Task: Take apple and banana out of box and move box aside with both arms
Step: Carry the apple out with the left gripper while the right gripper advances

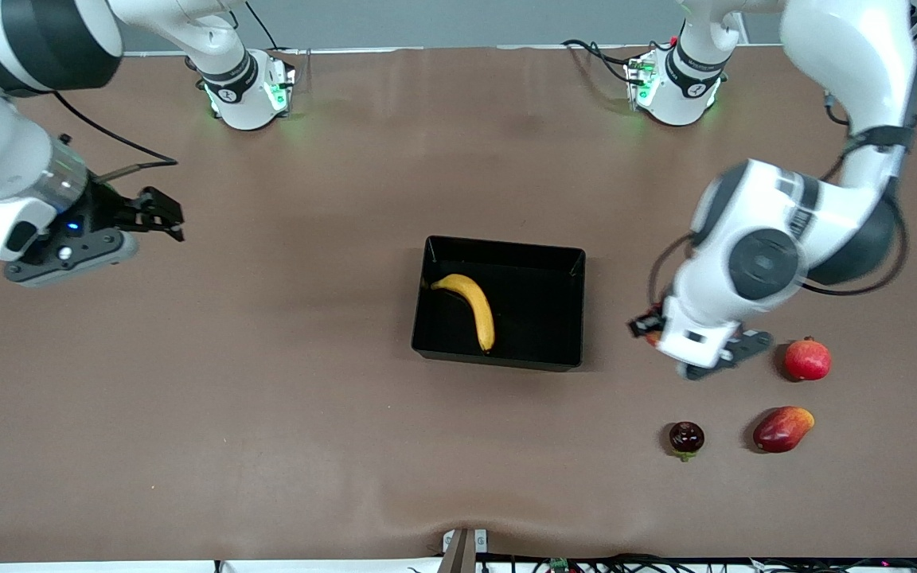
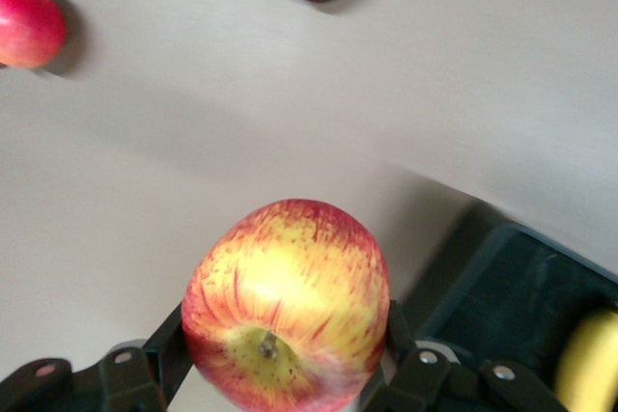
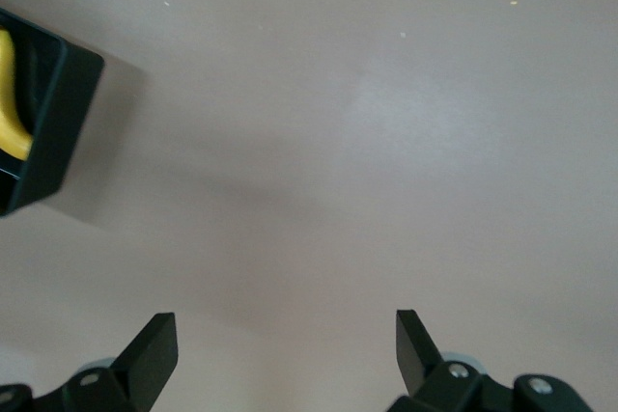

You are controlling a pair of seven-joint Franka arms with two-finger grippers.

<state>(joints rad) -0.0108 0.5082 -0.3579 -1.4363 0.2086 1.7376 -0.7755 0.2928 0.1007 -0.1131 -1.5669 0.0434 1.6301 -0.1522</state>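
Brown table [image 1: 267,398]: left hand [image 2: 280,373] grips apple [image 2: 287,301]; right hand [image 3: 287,349] waits open.

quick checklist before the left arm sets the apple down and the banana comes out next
1. Apple gripped by left gripper: ok, fingers clamp both sides.
2. Apple out of the box: ok, held over bare table beside it.
3. Drop spot free of the red fruit, mango and dark fruit: ok, they lie off to the side.
4. Banana removed: not ok, lies in the box.
5. Right gripper ready: ok, open, waiting over table at its own end.
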